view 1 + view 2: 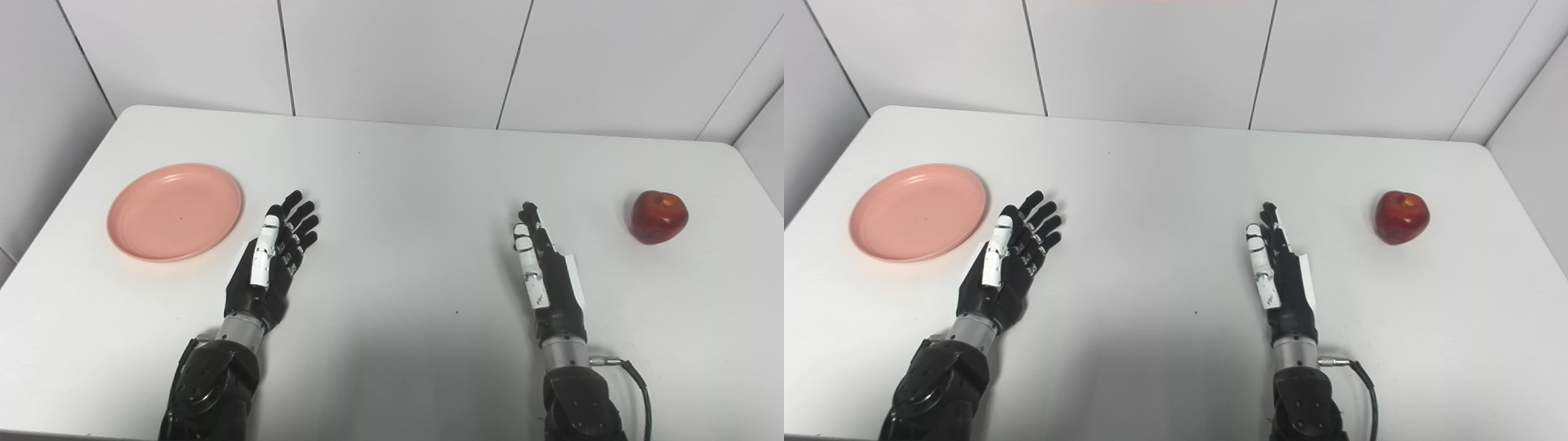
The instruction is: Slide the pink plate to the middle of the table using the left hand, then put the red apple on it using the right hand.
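Observation:
A pink plate (pixel 174 211) lies flat and empty on the left side of the white table (pixel 398 184). At the far right of the table sits a red apple (pixel 659 216), stem dimple up. My left hand (pixel 274 257) is open, palm up, fingers stretched out, just right of the plate's rim and not touching it. My right hand (pixel 542 263) is open too, turned on its edge with straight fingers, well left of the apple. Neither hand holds anything.
White wall panels (pixel 398 55) rise right behind the table's far edge. A black cable (pixel 637 380) loops from my right wrist. Bare tabletop lies between the two hands.

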Controlling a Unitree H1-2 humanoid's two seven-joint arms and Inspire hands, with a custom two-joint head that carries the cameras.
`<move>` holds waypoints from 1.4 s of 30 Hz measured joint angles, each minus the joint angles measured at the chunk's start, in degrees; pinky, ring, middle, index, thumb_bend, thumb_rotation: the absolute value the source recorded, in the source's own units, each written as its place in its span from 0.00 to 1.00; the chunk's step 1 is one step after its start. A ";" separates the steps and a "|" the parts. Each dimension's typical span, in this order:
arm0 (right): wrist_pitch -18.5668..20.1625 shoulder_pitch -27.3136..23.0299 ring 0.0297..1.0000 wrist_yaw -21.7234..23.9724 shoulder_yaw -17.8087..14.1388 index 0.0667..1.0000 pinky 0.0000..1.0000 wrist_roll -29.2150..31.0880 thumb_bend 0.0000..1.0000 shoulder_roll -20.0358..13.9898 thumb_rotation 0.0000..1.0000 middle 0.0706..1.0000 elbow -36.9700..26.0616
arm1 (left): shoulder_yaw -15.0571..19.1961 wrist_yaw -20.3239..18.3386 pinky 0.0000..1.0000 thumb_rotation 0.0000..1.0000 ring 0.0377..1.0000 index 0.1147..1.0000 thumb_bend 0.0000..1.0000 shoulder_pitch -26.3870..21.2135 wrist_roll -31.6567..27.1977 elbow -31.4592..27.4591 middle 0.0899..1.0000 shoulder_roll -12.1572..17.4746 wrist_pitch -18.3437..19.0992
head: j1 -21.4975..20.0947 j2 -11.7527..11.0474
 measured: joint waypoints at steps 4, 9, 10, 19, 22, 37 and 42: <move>0.10 0.00 0.94 -0.03 -0.02 0.95 0.92 -0.01 0.23 0.14 1.00 0.95 0.00 | -0.04 0.09 0.95 1.00 0.93 0.91 0.38 0.02 0.01 -0.03 0.92 -0.01 0.02 | 0.00 0.00; 0.19 0.00 0.93 -0.02 -0.06 0.95 0.92 0.08 0.22 0.25 1.00 0.95 0.00 | -0.06 0.08 0.95 1.00 0.93 0.91 0.39 0.02 0.00 -0.03 0.93 0.01 0.02 | -0.09 -0.09; 0.19 0.00 0.93 -0.02 -0.06 0.95 0.91 0.07 0.23 0.25 1.00 0.95 0.00 | -0.06 0.08 0.95 1.00 0.93 0.91 0.38 0.02 0.00 -0.03 0.93 0.01 0.02 | -0.09 -0.09; 0.19 -0.01 0.93 -0.02 -0.08 0.95 0.92 0.08 0.23 0.26 1.00 0.95 0.01 | -0.05 0.08 0.95 1.00 0.93 0.91 0.39 0.02 -0.01 -0.04 0.92 0.02 0.03 | 0.00 -0.18; 0.19 -0.01 0.93 -0.02 -0.08 0.95 0.92 0.08 0.23 0.27 1.00 0.95 0.01 | -0.04 0.08 0.95 1.00 0.93 0.91 0.39 0.02 -0.02 -0.06 0.92 0.03 0.07 | 0.09 -0.18; 0.18 -0.01 0.93 -0.04 -0.10 0.95 0.91 -0.33 0.23 0.30 1.00 0.95 0.18 | -0.11 0.08 0.95 1.00 0.93 0.91 0.39 0.02 -0.01 -0.08 0.93 0.04 0.14 | 1.49 -1.05; 0.01 -0.01 0.93 -0.01 -0.56 0.95 0.92 0.40 0.19 -0.05 1.00 0.95 0.78 | -0.86 0.03 0.94 1.00 0.93 0.91 0.40 0.02 0.84 -0.06 0.93 0.05 0.13 | 5.61 -2.54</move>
